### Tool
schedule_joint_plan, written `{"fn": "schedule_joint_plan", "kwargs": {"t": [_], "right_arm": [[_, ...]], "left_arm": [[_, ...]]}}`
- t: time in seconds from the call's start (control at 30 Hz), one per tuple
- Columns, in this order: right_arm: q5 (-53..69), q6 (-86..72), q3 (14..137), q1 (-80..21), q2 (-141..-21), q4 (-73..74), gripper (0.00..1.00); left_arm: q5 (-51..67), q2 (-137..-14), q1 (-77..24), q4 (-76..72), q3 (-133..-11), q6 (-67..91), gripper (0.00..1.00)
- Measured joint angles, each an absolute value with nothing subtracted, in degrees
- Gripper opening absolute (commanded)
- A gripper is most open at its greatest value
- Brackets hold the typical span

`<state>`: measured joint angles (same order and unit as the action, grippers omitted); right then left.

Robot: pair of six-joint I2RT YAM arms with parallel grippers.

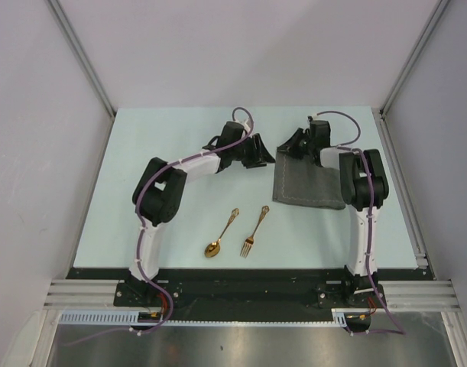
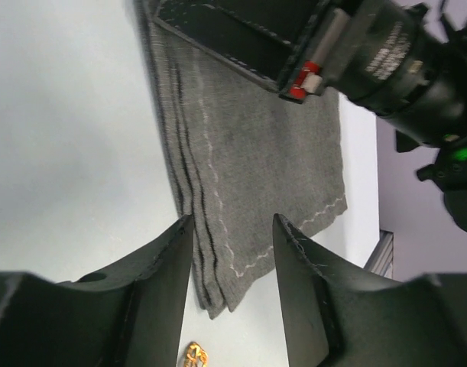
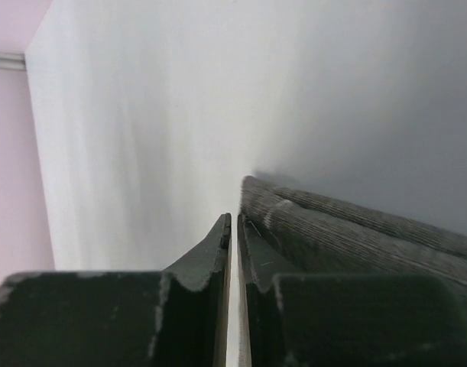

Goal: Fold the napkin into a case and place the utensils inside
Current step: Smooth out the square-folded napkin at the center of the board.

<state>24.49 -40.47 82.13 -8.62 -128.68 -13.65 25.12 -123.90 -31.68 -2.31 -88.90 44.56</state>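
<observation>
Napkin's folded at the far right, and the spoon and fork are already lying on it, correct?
No. The napkin is folded at the far right, but the spoon and fork lie on the table, apart from it. The top external view shows this.

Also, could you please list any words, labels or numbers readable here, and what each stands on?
None can be read.
White print on the right arm's black wrist housing: too blurred to read.
The napkin, spoon and fork bear no text.
</observation>
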Motion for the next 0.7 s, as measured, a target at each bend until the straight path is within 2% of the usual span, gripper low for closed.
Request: {"fn": "schedule_joint_plan", "kwargs": {"t": [0.1, 0.2, 0.3, 0.67, 0.7], "right_arm": [[27.24, -39.77, 85.01, -8.84, -129.51, -11.14, 0.17], [28.53, -38.33, 86.85, -8.93, -129.36, -8.73, 0.30], [27.81, -36.23, 86.91, -8.99, -127.94, -4.89, 0.36], [20.01, -26.15, 88.53, -10.39, -122.02, 8.14, 0.40], [19.42, -25.61, 88.58, -10.68, -122.04, 8.86, 0.43]], "left_arm": [[24.77, -125.60, -31.22, -1.19, -90.28, 44.53, 0.52], [24.27, -126.23, -30.85, 0.32, -90.98, 44.53, 0.51], [24.08, -126.21, -30.70, 0.56, -90.83, 44.53, 0.50], [23.11, -121.89, -30.11, -0.58, -85.71, 46.19, 0.45], [23.11, -121.71, -30.04, -0.93, -85.60, 46.41, 0.45]]}}
